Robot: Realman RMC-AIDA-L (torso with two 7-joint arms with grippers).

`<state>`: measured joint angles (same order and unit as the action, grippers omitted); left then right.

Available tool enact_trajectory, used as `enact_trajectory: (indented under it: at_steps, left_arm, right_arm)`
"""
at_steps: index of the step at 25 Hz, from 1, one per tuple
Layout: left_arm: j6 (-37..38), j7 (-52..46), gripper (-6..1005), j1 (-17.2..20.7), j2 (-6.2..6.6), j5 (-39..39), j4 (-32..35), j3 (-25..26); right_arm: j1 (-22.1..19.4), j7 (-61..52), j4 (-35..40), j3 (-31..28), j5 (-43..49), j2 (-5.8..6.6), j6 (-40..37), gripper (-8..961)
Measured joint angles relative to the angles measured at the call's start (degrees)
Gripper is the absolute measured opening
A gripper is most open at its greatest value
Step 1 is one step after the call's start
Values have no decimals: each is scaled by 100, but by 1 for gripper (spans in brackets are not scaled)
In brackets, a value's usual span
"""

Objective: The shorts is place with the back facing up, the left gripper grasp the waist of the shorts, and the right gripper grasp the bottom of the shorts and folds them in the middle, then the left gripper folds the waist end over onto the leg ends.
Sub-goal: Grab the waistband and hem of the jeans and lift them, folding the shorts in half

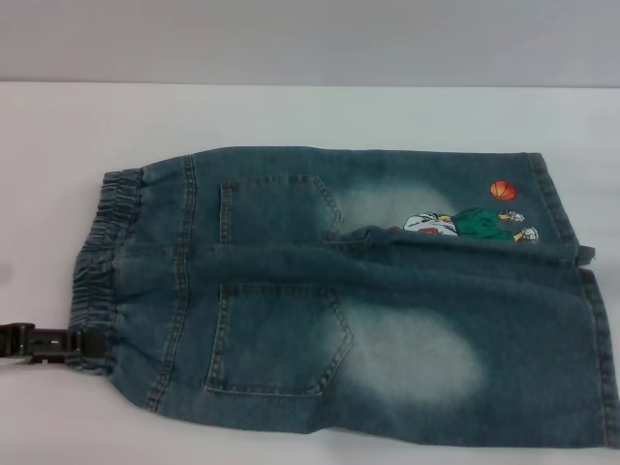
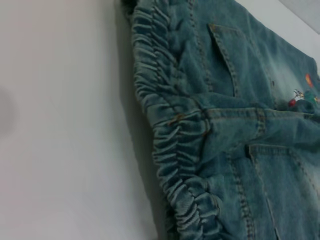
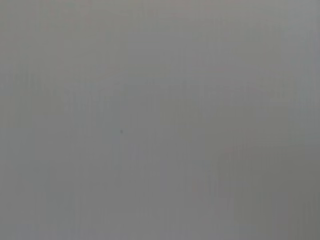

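Shorts: the blue faded-wash denim shorts (image 1: 368,310) lie spread flat on the white table (image 1: 291,111), back side up, with both patch back pockets showing, the waist end toward the robot's left and the legs toward its right.
Waist: the gathered, crinkled elastic denim waist (image 1: 102,262) forms the narrower left end; the left wrist view shows its ruffled ridges (image 2: 170,130) close up, running along the table with a belt loop at the centre seam.
Leg ends: the two flat stitched leg ends (image 1: 605,358) lie at the right side, the near one reaching the picture's right edge, the far one (image 1: 557,208) just beside the cartoon figure (image 1: 470,225) with its orange basketball (image 1: 503,190).
Left gripper: the black slim-fingered left gripper (image 1: 82,346) comes in low from the left edge of the head view, its tip touching the near corner of the waistband; whether the fingers are clamped on the fabric or spread I cannot tell.
Right gripper: it appears in no picture; the right wrist view shows only a plain grey surface.
Fold: the shorts are unfolded, the two legs lying side by side.
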<state>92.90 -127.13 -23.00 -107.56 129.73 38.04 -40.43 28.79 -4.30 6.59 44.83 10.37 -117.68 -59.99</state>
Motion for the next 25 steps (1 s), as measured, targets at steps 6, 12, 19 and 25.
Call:
enact_trajectory:
  at_steps: [6, 12, 19, 25]
  left_arm:
    - [10, 4, 842, -81, -22, -5, 2, 27]
    - [75, 5, 842, -178, -19, -8, 2, 34]
    - [317, 56, 841, -162, 25, -9, 37, 15]
    - [358, 59, 841, -129, 56, -9, 21, 3]
  right_arm:
    - [-11, 0, 0, 0, 0, 0, 4, 693]
    - [-24, 0, 25, -7, 0, 0, 15, 694]
    - [-50, 0, 35, -68, 0, 0, 20, 693]
    - [-43, 0, 44, -71, 0, 0, 24, 693]
